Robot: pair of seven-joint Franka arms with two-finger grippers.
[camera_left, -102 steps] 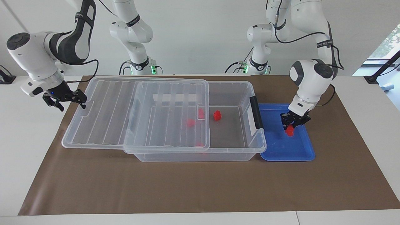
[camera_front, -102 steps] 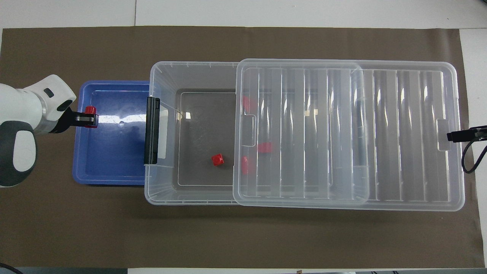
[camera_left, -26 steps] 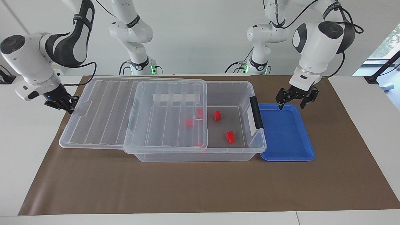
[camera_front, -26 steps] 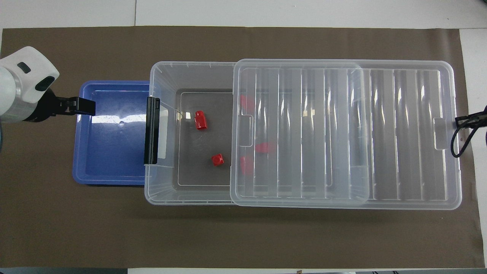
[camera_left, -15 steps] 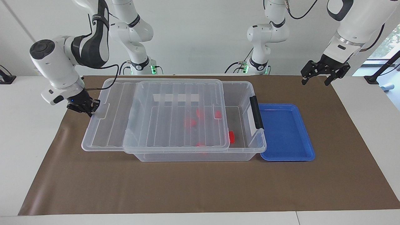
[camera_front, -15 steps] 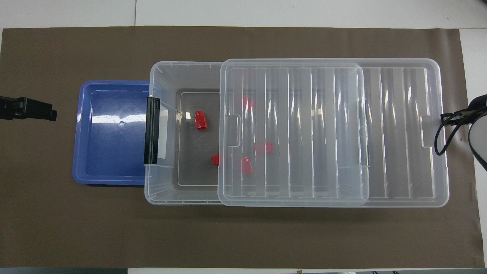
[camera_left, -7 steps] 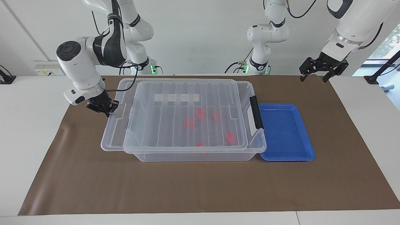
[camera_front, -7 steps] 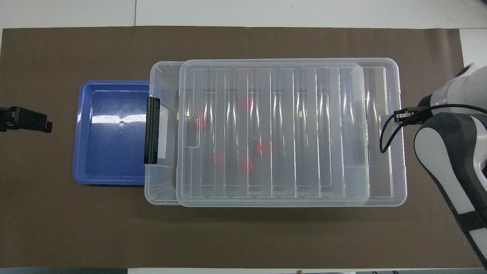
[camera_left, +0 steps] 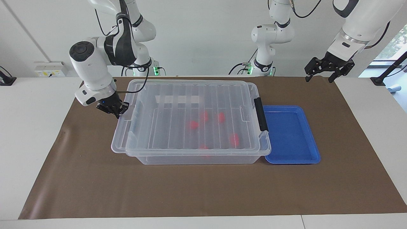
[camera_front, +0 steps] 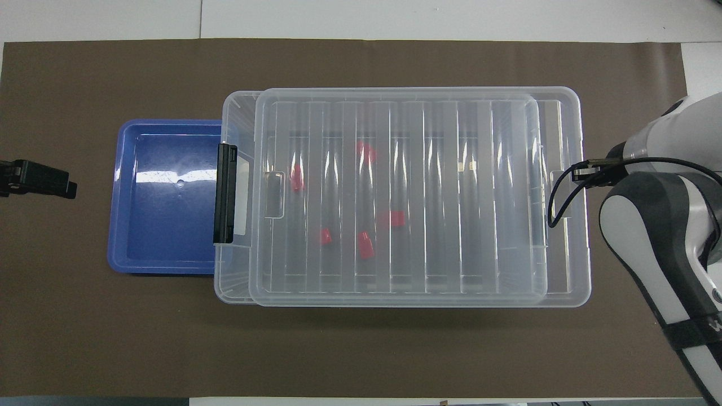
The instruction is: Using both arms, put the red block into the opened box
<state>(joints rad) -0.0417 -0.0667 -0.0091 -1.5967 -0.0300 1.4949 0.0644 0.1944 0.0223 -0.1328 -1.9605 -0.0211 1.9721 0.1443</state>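
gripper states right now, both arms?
Left gripper: open, empty, raised over the table edge beside the blue tray.
Right gripper: shut on the lid of the box.

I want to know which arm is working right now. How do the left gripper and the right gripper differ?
The right gripper is shut on the end tab of the lid; the left gripper is open and holds nothing. The right gripper is low, at the box; the left gripper hangs raised over the mat's side edge, apart from the blue tray. Both are black, two-fingered.
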